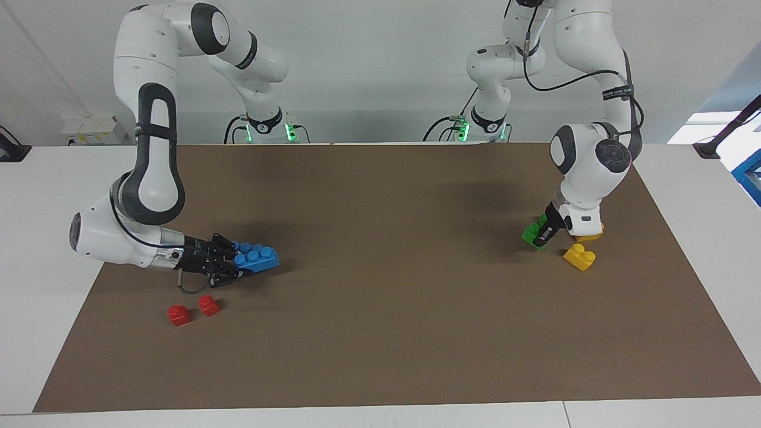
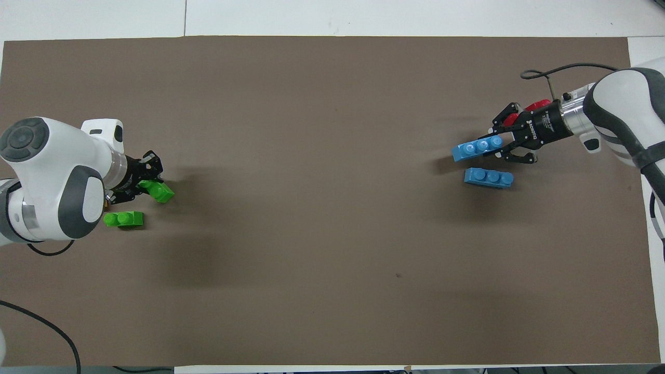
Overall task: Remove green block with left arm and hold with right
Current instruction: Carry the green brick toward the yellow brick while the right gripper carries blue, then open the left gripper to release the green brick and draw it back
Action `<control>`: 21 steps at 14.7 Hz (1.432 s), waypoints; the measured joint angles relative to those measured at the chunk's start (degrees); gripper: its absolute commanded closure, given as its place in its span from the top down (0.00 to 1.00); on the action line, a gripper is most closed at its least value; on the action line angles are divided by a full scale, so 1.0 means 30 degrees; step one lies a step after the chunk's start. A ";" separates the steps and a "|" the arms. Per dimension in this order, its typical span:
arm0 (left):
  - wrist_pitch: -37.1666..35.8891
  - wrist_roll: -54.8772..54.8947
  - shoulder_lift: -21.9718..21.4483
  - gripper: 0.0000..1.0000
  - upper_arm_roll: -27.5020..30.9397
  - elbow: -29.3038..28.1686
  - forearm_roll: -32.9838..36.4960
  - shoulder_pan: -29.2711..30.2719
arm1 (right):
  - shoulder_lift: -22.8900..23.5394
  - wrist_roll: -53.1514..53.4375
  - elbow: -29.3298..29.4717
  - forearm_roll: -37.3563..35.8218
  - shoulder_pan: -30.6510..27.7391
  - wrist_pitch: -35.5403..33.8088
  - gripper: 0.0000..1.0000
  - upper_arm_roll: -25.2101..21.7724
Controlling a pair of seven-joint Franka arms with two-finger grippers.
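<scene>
My left gripper [image 1: 544,238] is shut on a green block [image 1: 531,234], low at the mat at the left arm's end of the table. In the overhead view the green block [image 2: 160,192] sticks out of the left gripper [image 2: 148,184]. A second green block [image 2: 123,219] lies on the mat beside it, nearer to the robots. My right gripper [image 1: 238,267] is shut on a blue three-stud brick [image 1: 257,259], low over the mat at the right arm's end; the overhead view also shows the right gripper [image 2: 506,148] and this brick [image 2: 478,149].
A second blue brick [image 2: 488,177] lies on the brown mat [image 1: 380,333] beside the held one. Two red bricks [image 1: 178,315] [image 1: 208,305] lie farther out than the right gripper. Two yellow bricks [image 1: 579,257] [image 1: 590,236] lie by the left gripper.
</scene>
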 measured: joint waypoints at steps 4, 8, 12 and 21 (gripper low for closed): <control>0.0460 0.0376 0.0354 0.00 -0.0027 -0.0009 -0.0005 0.0002 | 0.0810 0.0078 0.1123 -0.0004 0.0178 0.0007 0.00 0.0103; 0.0548 0.1373 0.0371 0.99 -0.0037 -0.0009 -0.0021 -0.0001 | 0.1182 0.1050 0.1478 -0.0011 0.0731 0.1156 0.00 0.0150; 0.0521 0.2020 0.0572 1.00 -0.0055 -0.0048 -0.0040 -0.0003 | 0.1554 0.2560 0.1556 -0.0504 0.1281 0.2698 0.00 0.0157; -0.4240 0.2131 -0.0520 1.00 -0.0141 0.3828 -0.0040 -0.0004 | 0.1653 0.3894 0.1688 -0.1131 0.1471 0.3537 0.00 0.0156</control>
